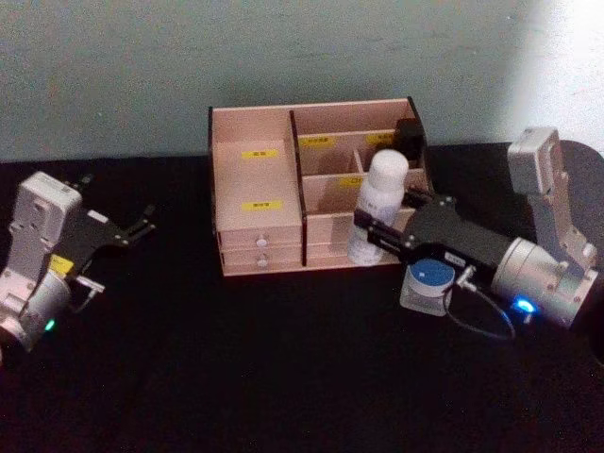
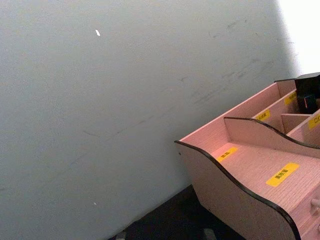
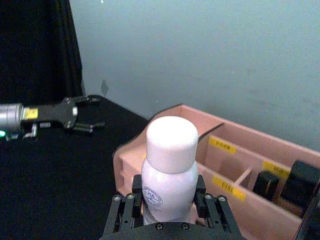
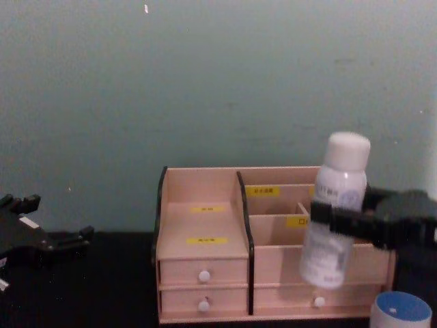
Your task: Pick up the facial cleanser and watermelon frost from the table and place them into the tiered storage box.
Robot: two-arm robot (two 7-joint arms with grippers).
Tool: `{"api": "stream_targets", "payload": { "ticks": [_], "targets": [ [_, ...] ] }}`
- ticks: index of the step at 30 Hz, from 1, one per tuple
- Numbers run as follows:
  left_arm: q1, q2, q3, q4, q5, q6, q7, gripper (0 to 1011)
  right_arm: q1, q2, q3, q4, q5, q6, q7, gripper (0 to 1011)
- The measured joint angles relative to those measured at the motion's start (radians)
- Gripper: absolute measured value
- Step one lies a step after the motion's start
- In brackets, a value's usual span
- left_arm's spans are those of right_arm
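Note:
The facial cleanser [image 1: 381, 203] is a white bottle with a rounded white cap. My right gripper [image 1: 370, 232] is shut on its body and holds it slightly tilted, off the table, just in front of the right half of the tiered storage box [image 1: 255, 189]. In the right wrist view the fingers [image 3: 126, 209] clamp the bottle [image 3: 169, 170] on both sides. The watermelon frost [image 1: 429, 281] is a small clear jar with a blue lid; it stands on the black table under my right wrist, and its lid [image 4: 401, 311] shows in the chest view. My left gripper [image 1: 143, 225] rests open at the left, apart from everything.
Two black items [image 1: 408, 137] stand in the box's back right compartment. Yellow labels mark its steps, and white-knobbed drawers [image 4: 203, 276] line its front. A grey-green wall rises close behind the box. Black tabletop [image 1: 283, 359] spreads in front.

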Motion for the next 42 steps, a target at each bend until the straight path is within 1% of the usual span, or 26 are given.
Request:
{"api": "stream_targets", "payload": {
  "ticks": [4,5,10,11,16,17,19,23,25,26,30,32,39,42],
  "targets": [
    [0.0,0.0,0.0,0.0,0.0,0.0,0.0,1001,0.034,-0.007,0.0,0.002,0.01,0.006,-0.013,594],
    [0.0,0.0,0.0,0.0,0.0,0.0,0.0,1001,0.034,-0.007,0.0,0.002,0.01,0.006,-0.013,594],
    [0.0,0.0,0.0,0.0,0.0,0.0,0.0,1001,0.081,-0.025,-0.008,0.025,0.004,0.005,-0.044,594],
    [0.0,0.0,0.0,0.0,0.0,0.0,0.0,1001,0.081,-0.025,-0.008,0.025,0.004,0.005,-0.044,594],
    [0.0,0.0,0.0,0.0,0.0,0.0,0.0,1001,0.134,-0.055,-0.016,0.076,-0.015,0.008,-0.073,595],
    [0.0,0.0,0.0,0.0,0.0,0.0,0.0,1001,0.134,-0.055,-0.016,0.076,-0.015,0.008,-0.073,595],
    [0.0,0.0,0.0,0.0,0.0,0.0,0.0,1002,0.158,-0.071,-0.018,0.105,-0.023,0.008,-0.083,594],
    [0.0,0.0,0.0,0.0,0.0,0.0,0.0,1001,0.177,-0.089,-0.02,0.133,-0.032,0.003,-0.09,594],
    [0.0,0.0,0.0,0.0,0.0,0.0,0.0,1001,0.197,-0.108,-0.022,0.158,-0.038,-0.003,-0.097,594],
    [0.0,0.0,0.0,0.0,0.0,0.0,0.0,1001,0.197,-0.108,-0.022,0.158,-0.038,-0.003,-0.097,595],
    [0.0,0.0,0.0,0.0,0.0,0.0,0.0,1001,0.227,-0.134,-0.028,0.201,-0.047,-0.005,-0.1,595],
    [0.0,0.0,0.0,0.0,0.0,0.0,0.0,1001,0.236,-0.141,-0.03,0.216,-0.05,-0.005,-0.1,595],
    [0.0,0.0,0.0,0.0,0.0,0.0,0.0,1001,0.287,-0.175,-0.043,0.29,-0.075,-0.005,-0.102,594],
    [0.0,0.0,0.0,0.0,0.0,0.0,0.0,1001,0.3,-0.184,-0.045,0.31,-0.083,-0.008,-0.103,594]
  ]
}}
